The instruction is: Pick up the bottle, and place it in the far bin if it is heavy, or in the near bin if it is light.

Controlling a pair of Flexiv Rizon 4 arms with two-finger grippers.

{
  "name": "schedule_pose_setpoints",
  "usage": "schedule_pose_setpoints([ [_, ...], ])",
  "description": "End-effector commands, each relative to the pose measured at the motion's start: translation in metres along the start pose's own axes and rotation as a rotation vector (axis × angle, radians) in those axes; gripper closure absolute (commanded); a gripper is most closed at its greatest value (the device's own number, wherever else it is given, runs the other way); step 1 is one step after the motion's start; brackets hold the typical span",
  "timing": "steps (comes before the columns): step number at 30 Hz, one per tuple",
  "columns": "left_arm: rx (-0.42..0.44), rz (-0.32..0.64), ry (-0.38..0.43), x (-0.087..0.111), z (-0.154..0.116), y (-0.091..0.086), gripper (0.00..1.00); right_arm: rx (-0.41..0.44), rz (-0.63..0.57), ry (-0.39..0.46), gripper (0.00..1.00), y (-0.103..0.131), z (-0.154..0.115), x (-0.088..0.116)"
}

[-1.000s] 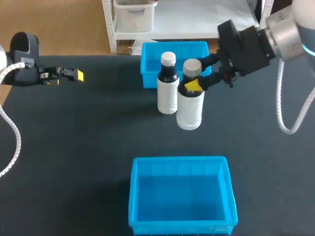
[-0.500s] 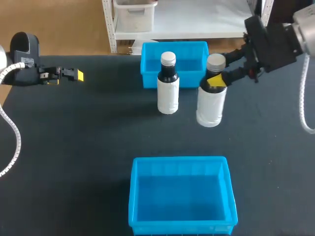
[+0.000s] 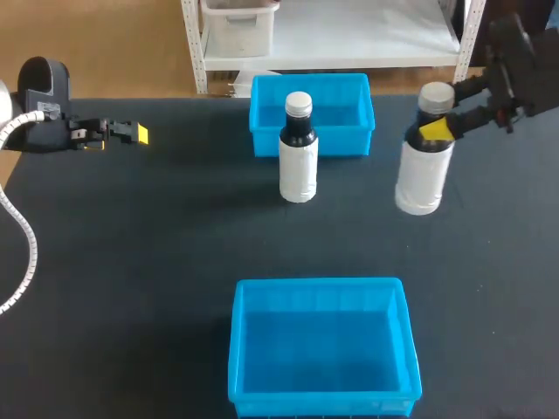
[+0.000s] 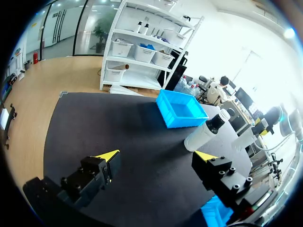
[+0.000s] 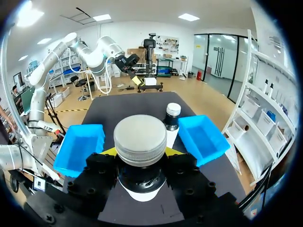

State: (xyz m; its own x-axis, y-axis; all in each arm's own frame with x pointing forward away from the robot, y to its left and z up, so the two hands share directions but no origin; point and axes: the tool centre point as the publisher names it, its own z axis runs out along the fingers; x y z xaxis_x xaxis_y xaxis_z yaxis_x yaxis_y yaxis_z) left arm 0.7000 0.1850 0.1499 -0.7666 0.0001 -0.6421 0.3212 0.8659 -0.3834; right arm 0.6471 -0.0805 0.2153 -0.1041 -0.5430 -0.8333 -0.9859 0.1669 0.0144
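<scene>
- Head view, item one: held bottle [image 3: 423, 166], white body, dark neck, grey cap. It is located at about 2 o'clock on the table [image 3: 131, 262], well apart from both bins.
- Right claw [image 3: 439, 122]: clamped on the neck of the held bottle just under the cap. In the right wrist view the two yellow tips are seen on either side of the neck.
- Left claw [image 3: 131, 133]: parked at about 10 o'clock near the table's edge. Its fingers are apart, with nothing between them, as the left wrist view confirms.
- Second bottle [image 3: 298, 153]: upright, just in front of the far bin at 12 o'clock.
- Far bin [image 3: 262, 131]: blue, at 12 o'clock, nothing seen inside.
- Near bin [image 3: 240, 349]: blue, at 6 o'clock, nothing seen inside.
- Change recorded: one second ago the held bottle was touching or just beside the second bottle. It has since been carried steadily toward 3 o'clock, and the two are now well apart. The left claw and both bins have not shifted.
- Meaning for the task: the pick-up is judged complete, the bottle apparently hanging free of the table, though its base is not shown clearly enough to be sure.
- Placement is not yet begun. The carry has led away from both bins, so the chosen bin cannot be read from this position.
</scene>
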Motion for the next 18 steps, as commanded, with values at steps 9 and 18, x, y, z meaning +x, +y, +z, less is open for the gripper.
schedule_pose_setpoints([
  [9, 0.0, 0.0, 0.0, 0.0, 0.0, 0.0, 0.0, 0.019, 0.015, -0.01, 1.0, -0.01, -0.039, 0.016],
  [18, 0.0, 0.0, 0.0, 0.0, 0.0, 0.0, 0.0, 0.025, 0.021, -0.013, 1.0, -0.024, -0.05, 0.024],
])
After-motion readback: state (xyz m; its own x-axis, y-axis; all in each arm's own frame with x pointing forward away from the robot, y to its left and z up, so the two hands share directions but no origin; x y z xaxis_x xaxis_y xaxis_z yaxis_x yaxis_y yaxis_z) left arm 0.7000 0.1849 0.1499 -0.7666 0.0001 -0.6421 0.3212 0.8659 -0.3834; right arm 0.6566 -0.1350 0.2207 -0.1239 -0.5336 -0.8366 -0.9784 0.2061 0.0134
